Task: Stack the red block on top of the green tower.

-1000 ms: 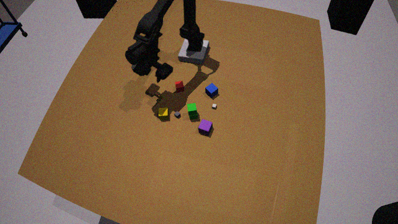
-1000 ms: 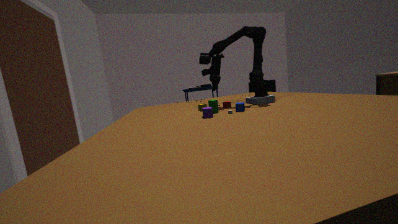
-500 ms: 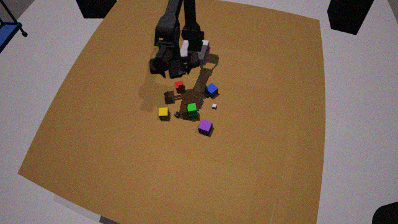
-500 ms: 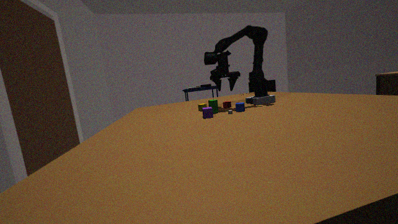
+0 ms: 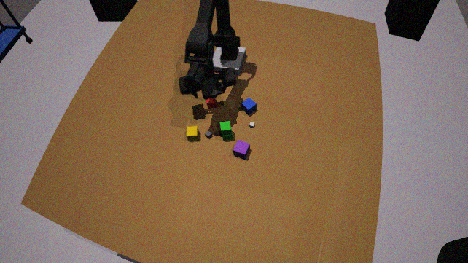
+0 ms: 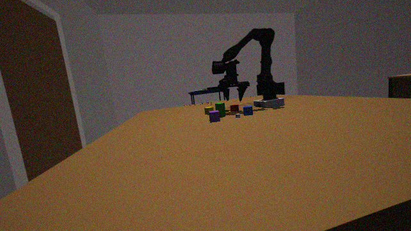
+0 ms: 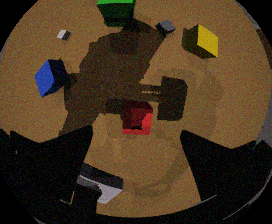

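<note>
Wrist view: wide-open, empty claw (image 7: 137, 141) hovers above the red block (image 7: 137, 117); next, descend and grip it.

Bare test room: grey walls, robot arm (image 6: 262, 63) on wooden table (image 6: 224, 166)

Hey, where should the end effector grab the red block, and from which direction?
Take the red block by two opposite vertical faces, coming straight down from above. It is a small cube sitting flat on the table, with free space on each side and the green tower standing apart from it. The open end effector already hangs above it, so a vertical descent looks simplest and keeps clear of the tower.
</note>
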{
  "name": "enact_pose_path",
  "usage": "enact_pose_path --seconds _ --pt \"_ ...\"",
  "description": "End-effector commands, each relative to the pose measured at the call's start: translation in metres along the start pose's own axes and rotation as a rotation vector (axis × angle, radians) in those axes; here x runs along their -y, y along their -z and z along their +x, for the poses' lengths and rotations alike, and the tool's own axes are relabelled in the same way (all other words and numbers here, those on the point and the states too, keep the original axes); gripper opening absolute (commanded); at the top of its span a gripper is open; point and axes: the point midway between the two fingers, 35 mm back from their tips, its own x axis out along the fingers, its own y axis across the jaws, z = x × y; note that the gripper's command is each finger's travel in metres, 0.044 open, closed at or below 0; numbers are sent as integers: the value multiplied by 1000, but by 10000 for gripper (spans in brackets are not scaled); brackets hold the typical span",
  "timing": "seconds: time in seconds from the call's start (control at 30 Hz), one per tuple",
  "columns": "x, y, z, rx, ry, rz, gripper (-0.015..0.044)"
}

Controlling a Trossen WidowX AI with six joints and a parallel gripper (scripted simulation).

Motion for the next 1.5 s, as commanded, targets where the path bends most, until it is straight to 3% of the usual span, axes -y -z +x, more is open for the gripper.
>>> enact_pose_path --seconds 0.0,0.93,1.47 --pt "0 0 9 -4 -6 -4 440" --pt "0 0 48 -4 -6 -4 440" --pt "0 0 49 -4 -6 -4 440"
